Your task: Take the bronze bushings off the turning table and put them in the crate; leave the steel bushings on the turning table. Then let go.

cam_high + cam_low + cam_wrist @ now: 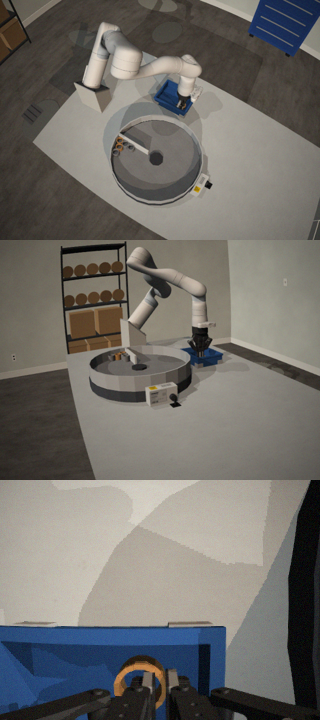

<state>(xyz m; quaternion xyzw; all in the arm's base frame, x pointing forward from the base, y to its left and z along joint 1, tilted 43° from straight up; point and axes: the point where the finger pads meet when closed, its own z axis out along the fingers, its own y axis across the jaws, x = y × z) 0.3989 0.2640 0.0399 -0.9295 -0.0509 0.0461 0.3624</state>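
My gripper (181, 105) (200, 353) (160, 683) points down inside the blue crate (168, 106) (210, 360) (100, 634), near one end. It is shut on the wall of a bronze bushing (184, 105) (119, 683), with one finger inside the ring and one outside. Whether this bushing touches the crate floor cannot be told. On the turning table (175, 165) (139, 382), two bronze bushings (119, 143) (119, 150) (117, 356) stand upright near the rim. Three steel bushings (115, 155) (125, 146) (131, 150) stand close around them.
A white divider bar (136, 144) (131, 355) stands on the turning table beside the bushings. A dark hub (156, 158) (139, 367) is at its centre, and a raised wall surrounds it. A white box (199, 184) (161, 395) with a black knob stands against the outside.
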